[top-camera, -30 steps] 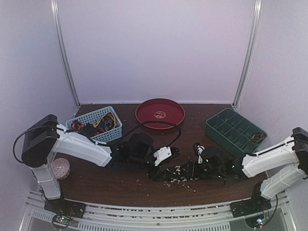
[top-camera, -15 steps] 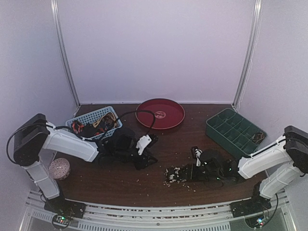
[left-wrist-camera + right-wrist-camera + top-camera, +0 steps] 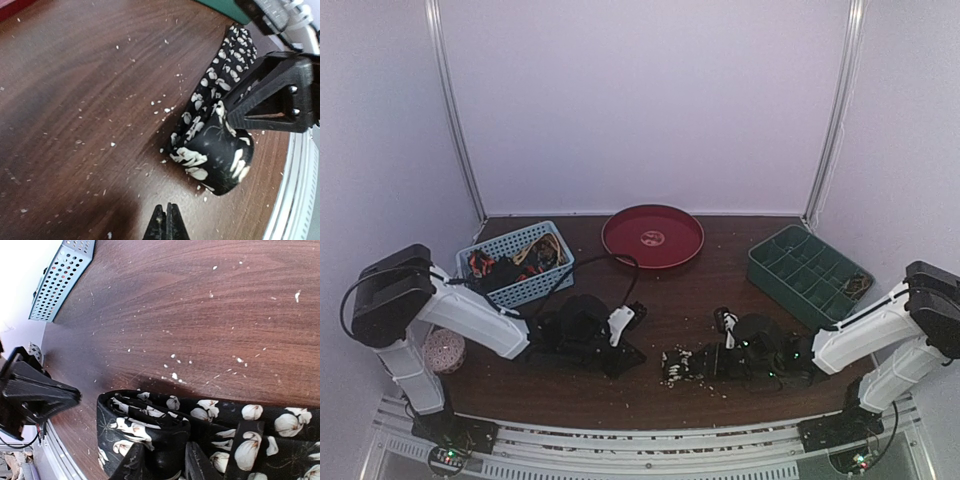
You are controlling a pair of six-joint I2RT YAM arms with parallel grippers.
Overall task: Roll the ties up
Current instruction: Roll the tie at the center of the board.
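Note:
A black tie with white flowers [image 3: 150,425] lies near the table's front edge, its end wound into a short roll [image 3: 215,155]. My right gripper [image 3: 164,465] is shut on that roll, one finger on each side of the folded fabric. The rest of the tie [image 3: 685,362] runs back under the right wrist. My left gripper [image 3: 166,222] is shut and holds nothing, its tips a short way left of the roll and apart from it. In the top view the left gripper [image 3: 628,350] sits low over the table. More ties [image 3: 515,258], dark and orange, lie in the basket.
A blue perforated basket [image 3: 542,282] stands at the back left, a round red tray [image 3: 630,225] at the back middle, a green compartment tray [image 3: 765,270] at the right. A speckled pinkish ball [image 3: 444,350] sits by the left arm's base. Pale crumbs [image 3: 165,110] are scattered around the roll.
My left gripper has closed and drawn back to the left, away from the tie. The right gripper has tightened a little on the roll and stayed in place.

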